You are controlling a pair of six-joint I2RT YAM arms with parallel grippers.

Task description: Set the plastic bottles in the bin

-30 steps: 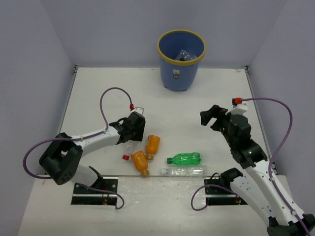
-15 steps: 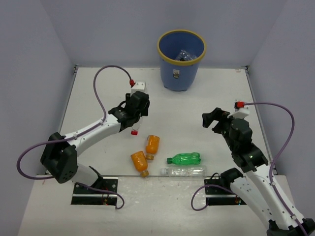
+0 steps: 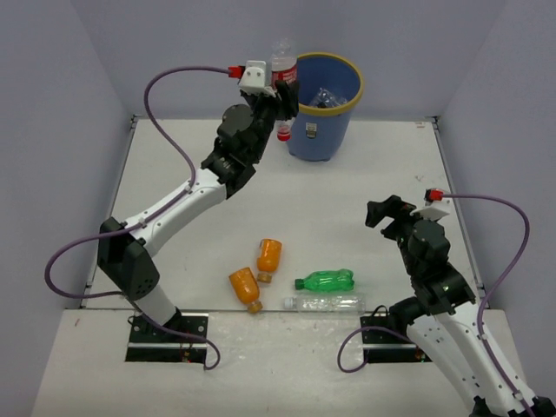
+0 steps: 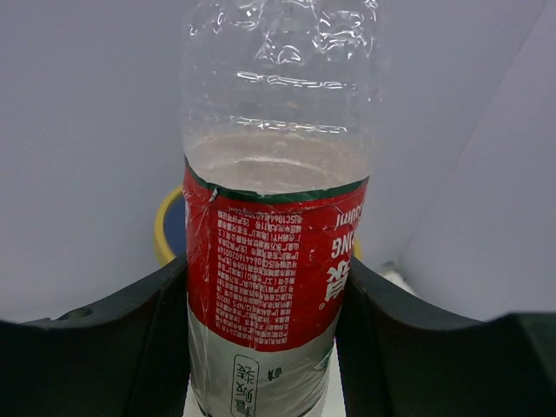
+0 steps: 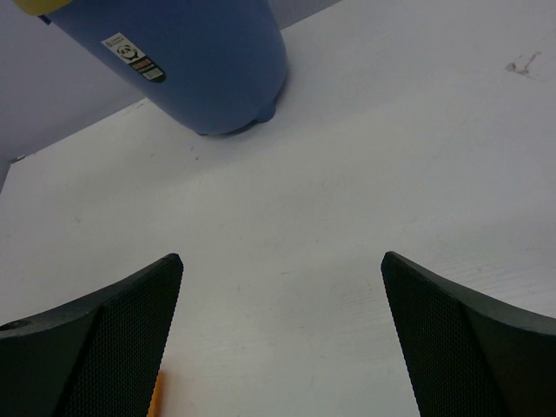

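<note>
White arm links [image 3: 178, 208], black joints [image 3: 122, 261], purple cables [image 3: 482, 197], red connectors [image 3: 233, 70]; right gripper [image 5: 281, 256] black, mesh-textured.

The white table [image 3: 347, 182] carried the blue bin [image 3: 317, 130], which stood upright near its far edge. Toward the near edge, one orange bottle [image 3: 268, 255] and a second orange bottle [image 3: 245, 287] lay on their sides, close together. To their right lay a green bottle [image 3: 328, 281], with a clear bottle [image 3: 326, 302] just beside it, nearer the edge.
</note>
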